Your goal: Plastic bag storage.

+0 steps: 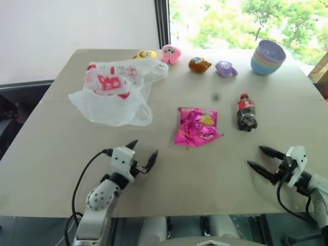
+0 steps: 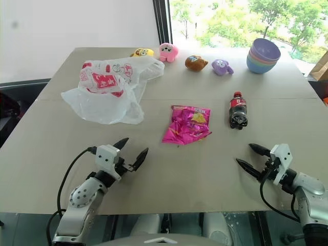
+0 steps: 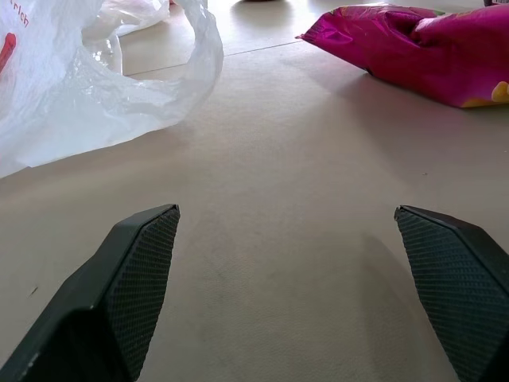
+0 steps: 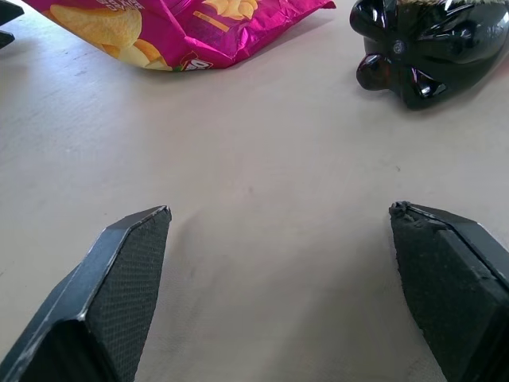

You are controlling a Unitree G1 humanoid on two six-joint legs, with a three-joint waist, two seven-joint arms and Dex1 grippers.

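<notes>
Both the left end effector (image 1: 142,155) and right end effector (image 1: 262,158) hover wide and empty at the frame's bottom. The plastic bag (image 1: 115,91) lies upper left, so the left should probably reach up there, skirting the magenta chip packet (image 1: 196,126) at centre, and pinch a loose fold.

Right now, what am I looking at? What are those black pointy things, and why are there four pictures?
The black pointy things are a robot's two hands, called grippers. The left gripper and the right gripper each have two fingers, spread open, and hold nothing.

Two pictures come from the robot's head, like two eyes looking down at the table. The other two come from little cameras on its wrists, peeking out between the fingers.

On the table lie a big white plastic bag with red pictures, a shiny pink chip packet and a small cola bottle on its side. Along the far edge sit four little plush toys and a stack of bowls.

The robot's job is to put the bag away. It hasn't touched it yet.
</notes>
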